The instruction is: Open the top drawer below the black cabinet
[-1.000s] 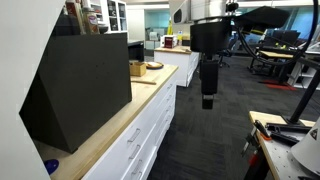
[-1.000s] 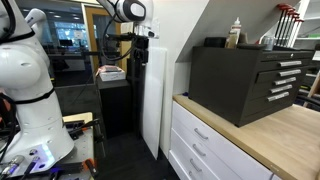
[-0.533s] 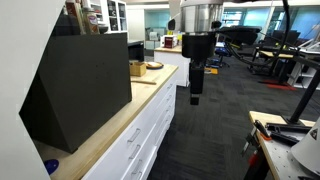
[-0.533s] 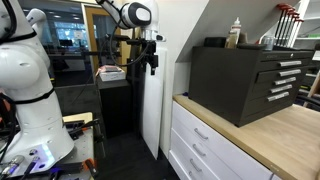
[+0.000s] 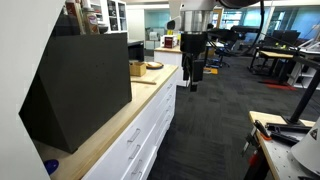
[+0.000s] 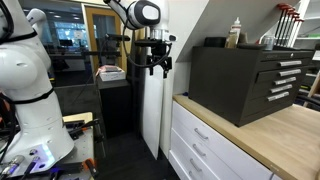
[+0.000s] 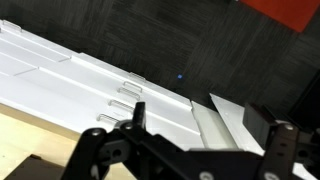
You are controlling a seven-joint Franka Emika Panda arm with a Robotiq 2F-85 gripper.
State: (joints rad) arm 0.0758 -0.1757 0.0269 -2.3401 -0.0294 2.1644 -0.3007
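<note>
The black cabinet (image 5: 75, 85) stands on a wooden counter and also shows in an exterior view (image 6: 245, 78). The top drawer (image 5: 140, 125) is a white front just under the counter edge and is closed in both exterior views (image 6: 195, 124). My gripper (image 5: 193, 82) hangs in the air beyond the counter's far end, above the dark floor and apart from the drawers. It also shows beside a tall white panel (image 6: 158, 66). In the wrist view the open, empty gripper (image 7: 210, 125) looks down on white drawer fronts (image 7: 70, 80) with slim handles.
A brown cardboard box (image 5: 137, 68) and a dish (image 5: 153, 66) sit on the counter behind the cabinet. A small blue thing (image 5: 52, 166) lies near the counter's front. Bottles (image 6: 236, 33) stand on the cabinet. A white robot (image 6: 25, 90) and a workbench (image 5: 285, 140) flank the aisle.
The arm has carried the gripper towards the counter and the white panel. The drawers have not moved.
</note>
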